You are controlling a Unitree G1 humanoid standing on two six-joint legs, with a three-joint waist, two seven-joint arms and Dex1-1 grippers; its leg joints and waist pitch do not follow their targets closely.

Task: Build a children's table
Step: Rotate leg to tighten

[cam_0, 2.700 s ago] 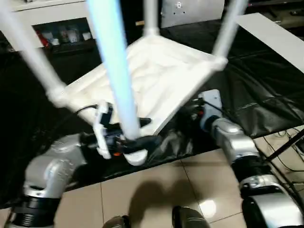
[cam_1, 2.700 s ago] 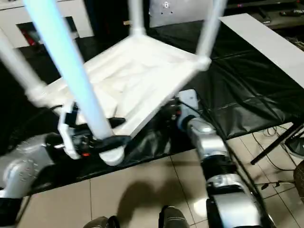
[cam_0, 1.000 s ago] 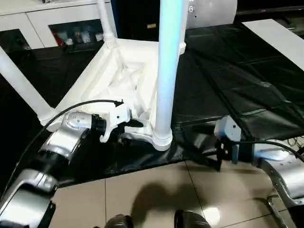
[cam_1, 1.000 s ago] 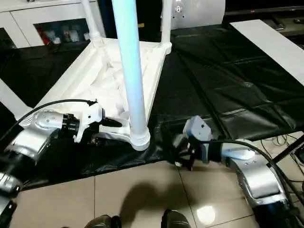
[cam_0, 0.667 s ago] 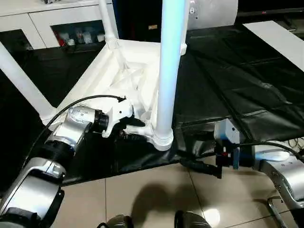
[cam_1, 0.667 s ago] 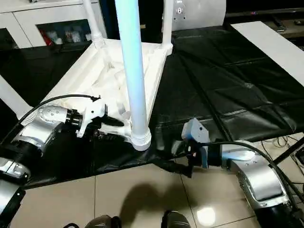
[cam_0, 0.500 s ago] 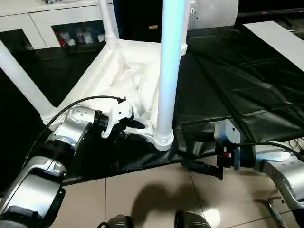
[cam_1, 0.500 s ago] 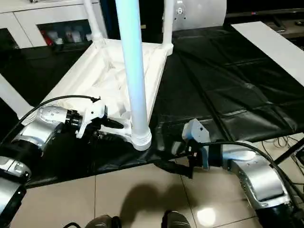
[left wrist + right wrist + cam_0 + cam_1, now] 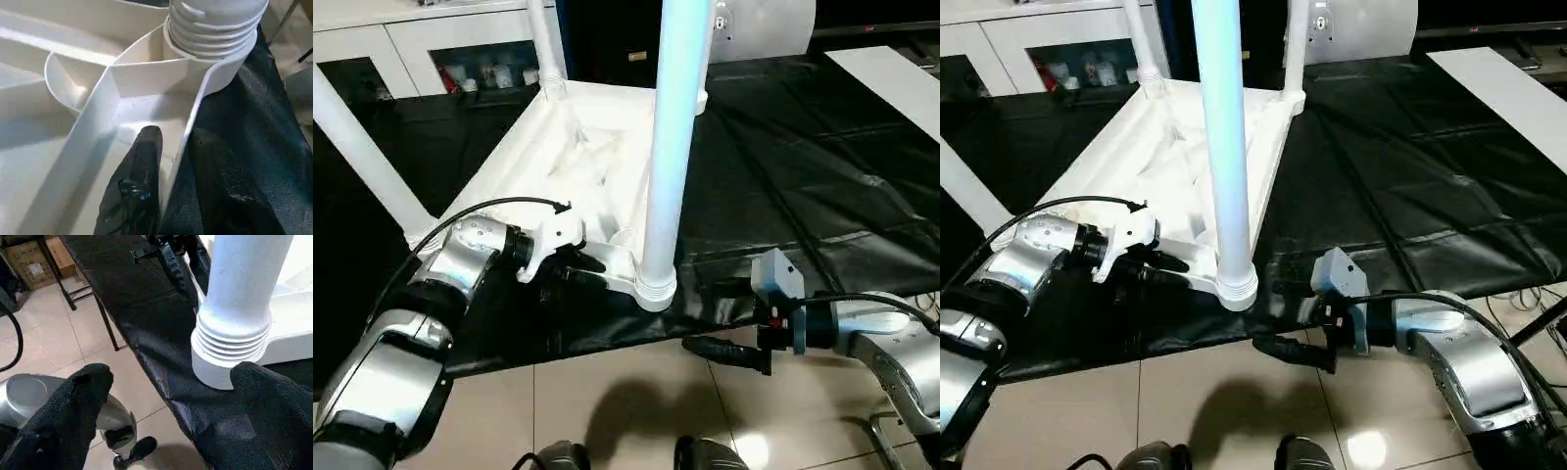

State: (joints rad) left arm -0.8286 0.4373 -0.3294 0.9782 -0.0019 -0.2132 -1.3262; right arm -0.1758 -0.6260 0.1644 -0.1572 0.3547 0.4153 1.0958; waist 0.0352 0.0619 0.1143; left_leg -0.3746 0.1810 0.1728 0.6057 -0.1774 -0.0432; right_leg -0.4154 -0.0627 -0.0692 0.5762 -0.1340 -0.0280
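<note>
The children's table is lying upside down on the black bench, legs rising. The left pincer is pinching the rim wall beside the near corner socket. The right pincer, spread wide and empty, is facing the near leg, upright just ahead.

Black-covered work surface across the middle of the frame, cover creased. Beige tiled floor along the bottom edge. White cabinet at upper left, small items on its dark shelf, too small to identify. White board at upper right. Cardboard boxes on floor near black metal stand legs.
</note>
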